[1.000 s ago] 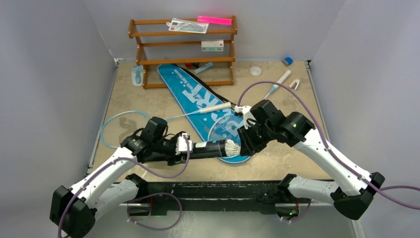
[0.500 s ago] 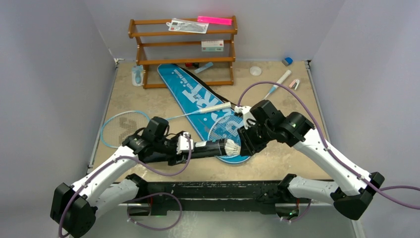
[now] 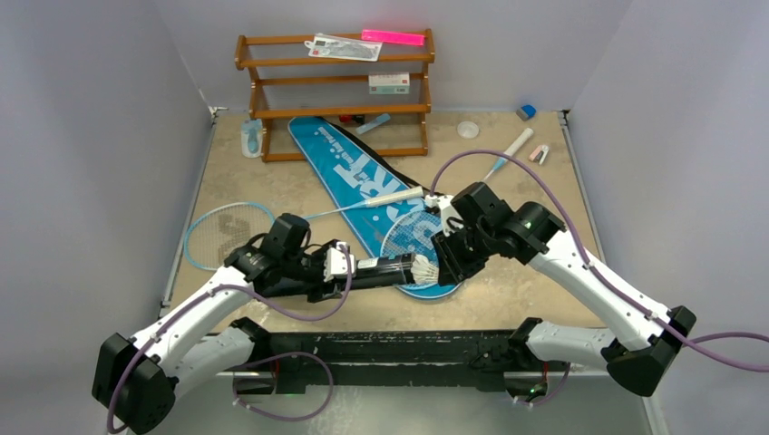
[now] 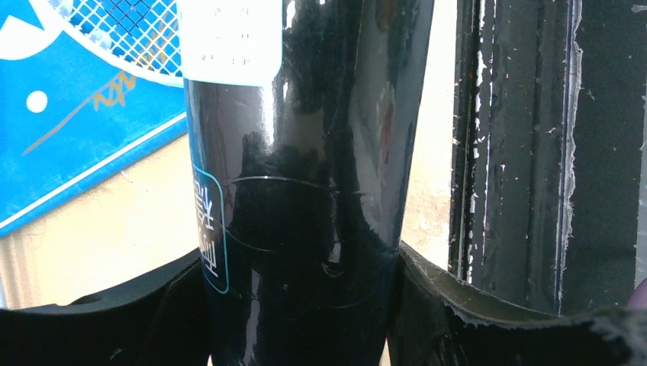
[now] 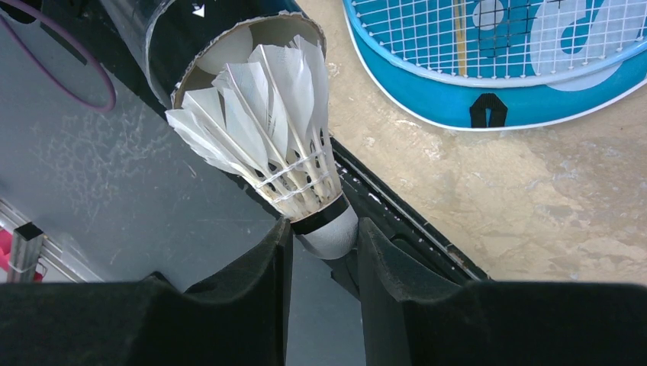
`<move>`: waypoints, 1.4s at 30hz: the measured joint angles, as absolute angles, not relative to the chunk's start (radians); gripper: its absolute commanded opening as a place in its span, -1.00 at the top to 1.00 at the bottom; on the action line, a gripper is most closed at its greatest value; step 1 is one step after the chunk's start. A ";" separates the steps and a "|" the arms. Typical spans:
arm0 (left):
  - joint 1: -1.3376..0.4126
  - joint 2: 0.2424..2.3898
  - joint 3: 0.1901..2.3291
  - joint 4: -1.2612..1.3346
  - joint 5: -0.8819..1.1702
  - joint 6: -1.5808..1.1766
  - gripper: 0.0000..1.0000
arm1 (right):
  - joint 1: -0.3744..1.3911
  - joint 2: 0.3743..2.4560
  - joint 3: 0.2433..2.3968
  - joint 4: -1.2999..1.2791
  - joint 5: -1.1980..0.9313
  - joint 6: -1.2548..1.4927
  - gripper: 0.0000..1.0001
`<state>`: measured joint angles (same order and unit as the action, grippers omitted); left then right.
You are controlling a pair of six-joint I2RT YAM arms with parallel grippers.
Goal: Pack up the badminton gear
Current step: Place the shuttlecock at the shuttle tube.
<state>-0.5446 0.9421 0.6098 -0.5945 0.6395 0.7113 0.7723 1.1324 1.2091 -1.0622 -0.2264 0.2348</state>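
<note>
Black tube (image 3: 385, 270) horizontal, low centre, open mouth facing right. White feather shuttlecock (image 3: 424, 269) at the mouth, feathers in first, cork out. Blue SPORT bag (image 3: 358, 177) flat, centre. One racket (image 3: 413, 231) head lies on bag. Second racket (image 3: 218, 234) head at left, handle on bag.

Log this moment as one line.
left gripper: shut on tube | right gripper: shut on shuttlecock cork | feathers: at tube mouth | bag: flat on table
</note>
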 measured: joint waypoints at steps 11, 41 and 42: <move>-0.545 0.883 0.610 -0.593 0.656 0.719 0.29 | 0.773 1.083 1.208 -1.056 -0.226 0.296 0.90; -0.555 0.976 0.610 -0.609 0.653 0.737 0.32 | 0.774 1.173 1.208 -1.055 -0.245 0.219 0.70; -0.557 0.978 0.610 -0.611 0.649 0.737 0.32 | 0.774 1.177 1.209 -1.055 -0.244 0.218 0.68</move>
